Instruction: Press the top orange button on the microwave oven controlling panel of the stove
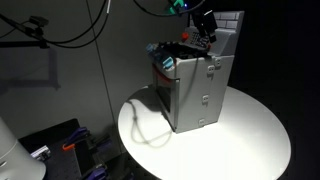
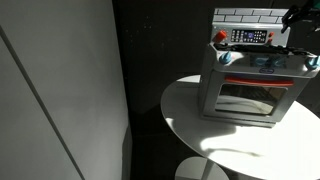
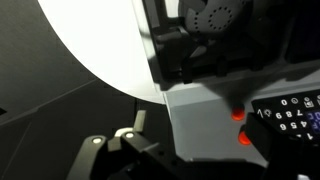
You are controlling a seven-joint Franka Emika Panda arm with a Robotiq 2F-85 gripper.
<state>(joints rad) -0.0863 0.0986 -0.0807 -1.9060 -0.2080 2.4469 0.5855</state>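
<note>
The grey toy stove (image 1: 195, 95) stands on a round white table, with its white brick back wall behind; it also shows in the other exterior view (image 2: 248, 85). The small dark microwave panel (image 2: 250, 36) sits on the back wall, with white digits in the wrist view (image 3: 290, 112). Two glowing orange buttons (image 3: 237, 114) (image 3: 245, 139) lie at the panel's edge. My gripper (image 3: 240, 95) appears shut, its tip right at the orange button nearest it, which it partly covers. In both exterior views it hovers at the stove's top (image 1: 205, 28) (image 2: 300, 14).
The round white table (image 1: 250, 125) carries the stove near its back; its rim shows in the other exterior view too (image 2: 180, 110). Dark clutter lies on the stove top (image 1: 170, 52). Cables hang at the upper left (image 1: 70, 30). The surroundings are dark.
</note>
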